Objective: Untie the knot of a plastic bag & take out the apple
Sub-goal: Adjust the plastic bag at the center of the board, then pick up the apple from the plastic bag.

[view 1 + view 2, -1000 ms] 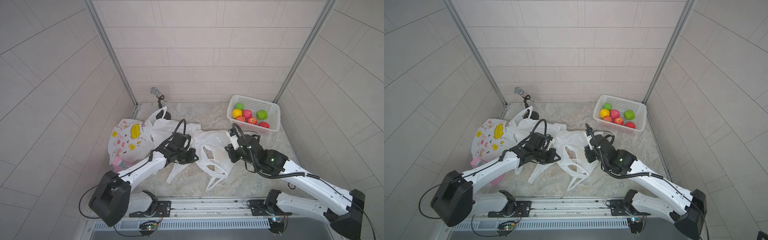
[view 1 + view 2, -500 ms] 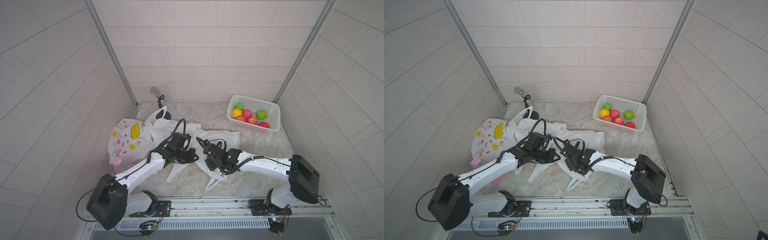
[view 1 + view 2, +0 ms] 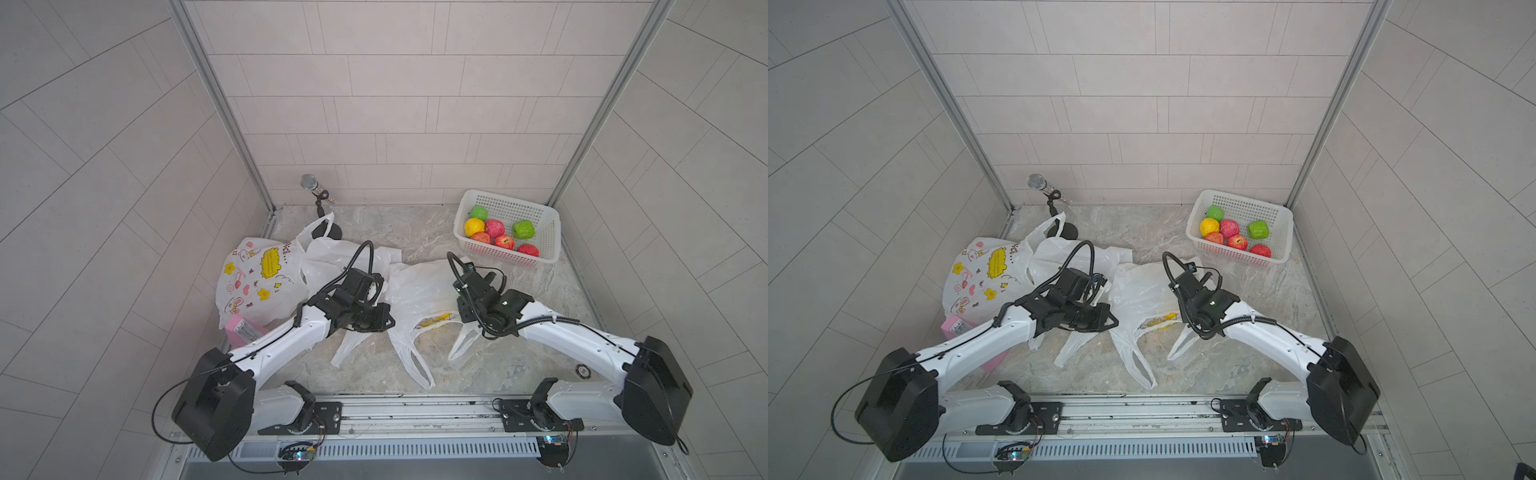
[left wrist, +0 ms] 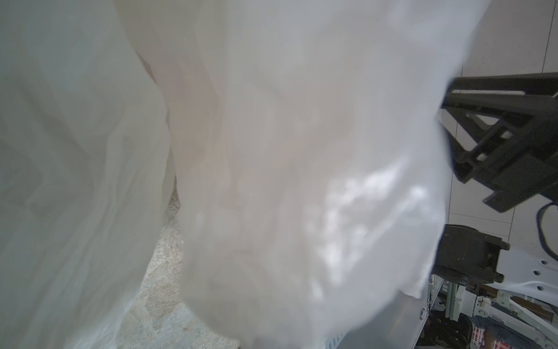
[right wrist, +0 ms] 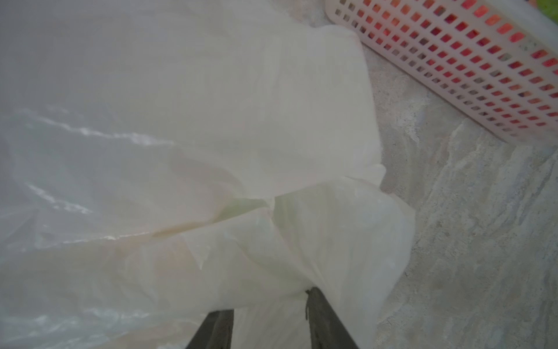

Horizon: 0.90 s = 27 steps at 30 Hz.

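The white plastic bag (image 3: pixel 419 291) lies crumpled mid-table in both top views, its handle loops (image 3: pixel 415 365) trailing loose toward the front. A yellow patch (image 3: pixel 432 322) shows at its near side. The apple is hidden; only a faint greenish tint (image 5: pixel 241 208) shows through the plastic in the right wrist view. My left gripper (image 3: pixel 385 321) sits at the bag's left edge, shut on plastic that blankets the left wrist view (image 4: pixel 271 181). My right gripper (image 3: pixel 466 268) is at the bag's far right edge, its fingers (image 5: pixel 326 320) apart with plastic draped between them.
A white basket (image 3: pixel 509 199) of coloured apples stands at the back right, close to the right gripper. A cartoon-printed bag (image 3: pixel 257 278), another white bag (image 3: pixel 332 257) and a pink box (image 3: pixel 245 330) crowd the left. A microphone on a stand (image 3: pixel 309 183) is at the back.
Half a second ago the right arm reached left across the bag near the left gripper; it has swung back to the bag's right side and its jaws have widened. The left arm stayed put.
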### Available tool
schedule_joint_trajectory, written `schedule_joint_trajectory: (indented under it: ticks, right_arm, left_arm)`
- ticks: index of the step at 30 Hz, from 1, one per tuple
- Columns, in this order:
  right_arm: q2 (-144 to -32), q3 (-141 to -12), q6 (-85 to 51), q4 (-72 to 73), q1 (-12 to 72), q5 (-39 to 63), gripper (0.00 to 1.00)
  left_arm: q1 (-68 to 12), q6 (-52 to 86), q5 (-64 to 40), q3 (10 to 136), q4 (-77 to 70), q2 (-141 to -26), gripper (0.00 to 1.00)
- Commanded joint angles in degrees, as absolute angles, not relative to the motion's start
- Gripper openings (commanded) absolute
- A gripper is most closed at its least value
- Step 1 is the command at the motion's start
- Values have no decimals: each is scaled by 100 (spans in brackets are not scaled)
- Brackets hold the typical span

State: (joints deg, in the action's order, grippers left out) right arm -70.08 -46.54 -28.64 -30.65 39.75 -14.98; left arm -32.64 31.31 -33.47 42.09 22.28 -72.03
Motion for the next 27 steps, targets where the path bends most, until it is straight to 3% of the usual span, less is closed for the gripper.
schedule_joint_trajectory:
  ticks: [1, 10, 14, 19, 27]
  right_arm:
    - [-6726, -4519, -2613, -2547, 4055, -919, 44]
    - [-6311, -4135, -2211, -1252, 5395, -558, 38]
    - [-6268, -3430, -2286, -246, 5234, -177, 35]
    - [-6800, -3699, -2373, -494, 4731, 87, 32]
    - [-7611, -4417, -2583, -1020, 4172, -692, 59]
  left_arm:
    - [-3282, 2902, -3420, 4370, 2374, -7418, 0]
    - [-3327, 3254, -3380, 4707, 2287, -7447, 0]
    - [-3361, 3324, -3424, 4850, 2285, -7409, 0]
    - [-3401, 3326, -3490, 4942, 2285, -7490, 0]
    - [-3464, 3299, -3488, 5096, 2312, -7705, 0]
